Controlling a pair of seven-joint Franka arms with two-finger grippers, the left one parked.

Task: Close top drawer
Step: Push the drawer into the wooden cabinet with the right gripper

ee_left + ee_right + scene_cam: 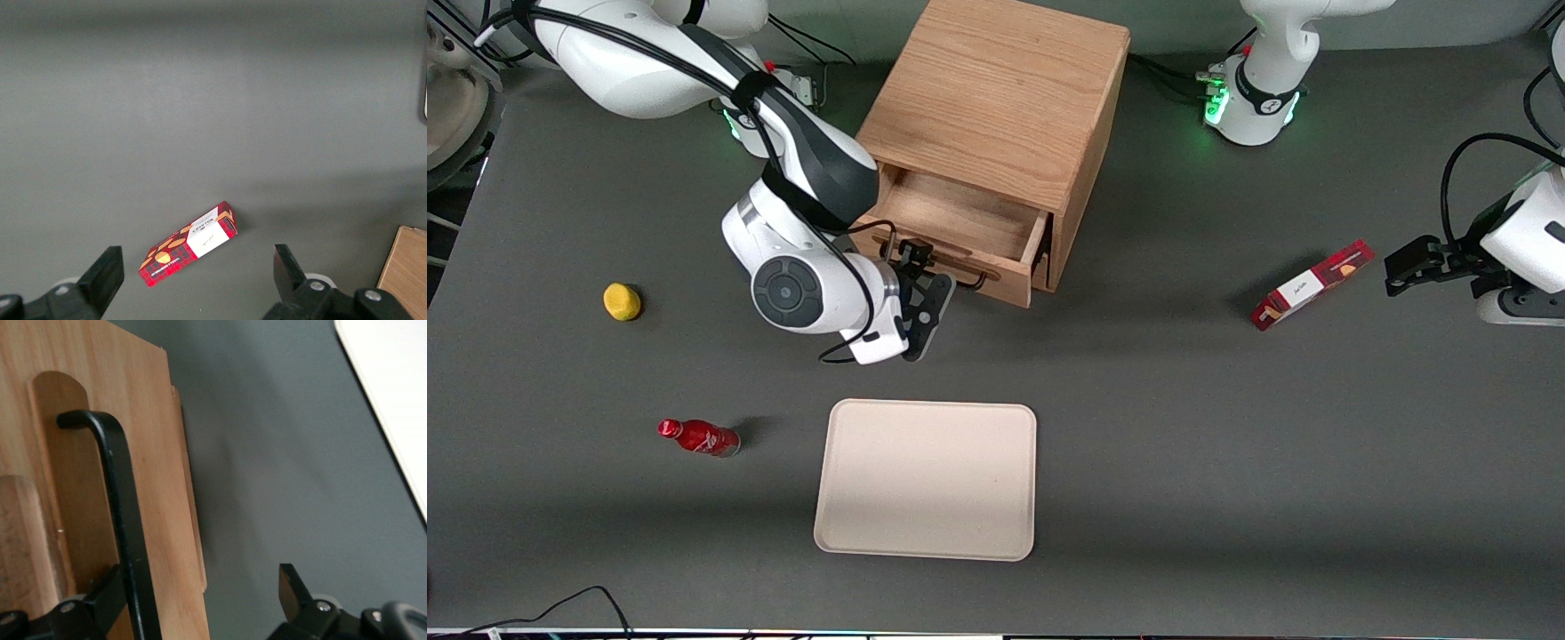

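The oak cabinet [996, 98] stands at the back of the table. Its top drawer [960, 218] is pulled out, and its inside looks empty. The thin black handle [965, 277] runs along the drawer's front panel. My right gripper [927, 271] is right in front of that panel, at the handle's end toward the working arm. In the right wrist view the gripper [199, 583] is open. One finger [100, 597] sits against the black handle [117, 493] on the drawer front [157, 480]. The other finger [290, 583] hangs over bare table. Nothing is held.
A cream tray [925, 480] lies nearer the front camera than the cabinet; its edge shows in the right wrist view [393, 400]. A lemon [622, 301] and a red bottle [698, 437] lie toward the working arm's end. A red box [1312, 284] lies toward the parked arm's end and also shows in the left wrist view [190, 243].
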